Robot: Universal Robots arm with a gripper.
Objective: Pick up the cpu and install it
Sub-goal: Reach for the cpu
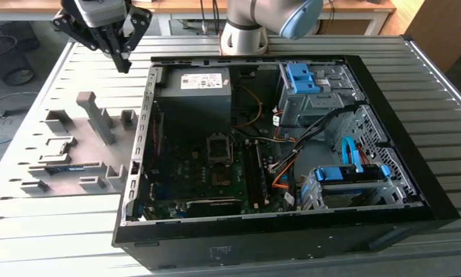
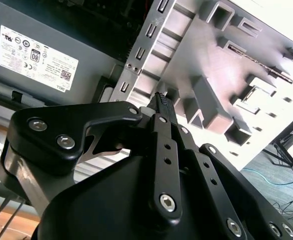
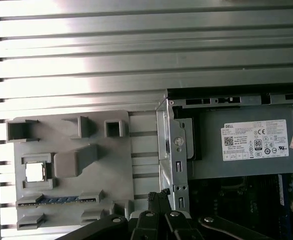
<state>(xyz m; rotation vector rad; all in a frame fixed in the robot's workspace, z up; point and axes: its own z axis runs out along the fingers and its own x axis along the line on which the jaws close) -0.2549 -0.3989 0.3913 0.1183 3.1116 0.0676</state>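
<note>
Slatted table (image 3: 86,60), square silvery cpu (image 3: 35,171), grey tray (image 3: 117,172)

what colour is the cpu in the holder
Silvery white; the cpu shows best in the first wrist view.

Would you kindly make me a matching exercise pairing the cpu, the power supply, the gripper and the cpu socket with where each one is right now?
1 cpu
2 power supply
3 gripper
4 cpu socket

A on the motherboard inside the case
B above the table, outside the case
C in a pocket of the grey fixture
D in a corner of the case, label up

Pairs: 1-C, 2-D, 3-B, 4-A
</note>
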